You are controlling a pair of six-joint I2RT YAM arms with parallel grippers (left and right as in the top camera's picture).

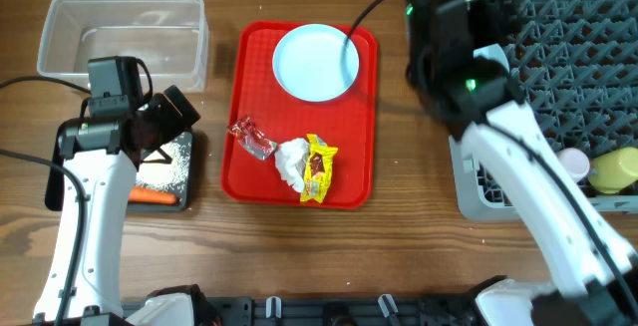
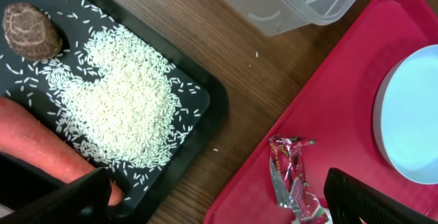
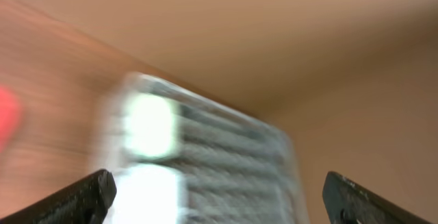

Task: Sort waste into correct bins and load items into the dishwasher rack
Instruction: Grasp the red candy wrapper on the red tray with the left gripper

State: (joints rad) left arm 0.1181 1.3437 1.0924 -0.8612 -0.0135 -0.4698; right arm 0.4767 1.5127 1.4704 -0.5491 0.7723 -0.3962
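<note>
While the left gripper (image 2: 215, 196) is hovering spread and empty, carrot (image 2: 34, 142), rice (image 2: 123, 101) and brown lump (image 2: 31, 31) are lying in the black tray (image 2: 205, 107) at 8 o'clock. Red wrapper (image 2: 294, 179), tissue (image 1: 291, 162) and yellow wrapper (image 1: 317, 168) are sitting on the red serving tray (image 1: 249, 181), the plate (image 1: 315, 62) beyond. The right gripper (image 3: 219, 190) is hanging spread by the dishwasher rack (image 1: 578, 47) at 2 o'clock.

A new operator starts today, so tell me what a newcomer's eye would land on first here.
The red serving tray at the middle of the table stands out, with a pale blue plate at its far end and a yellow wrapper and tissue nearer. Left of it, white rice and an orange carrot lie in the black tray.
</note>
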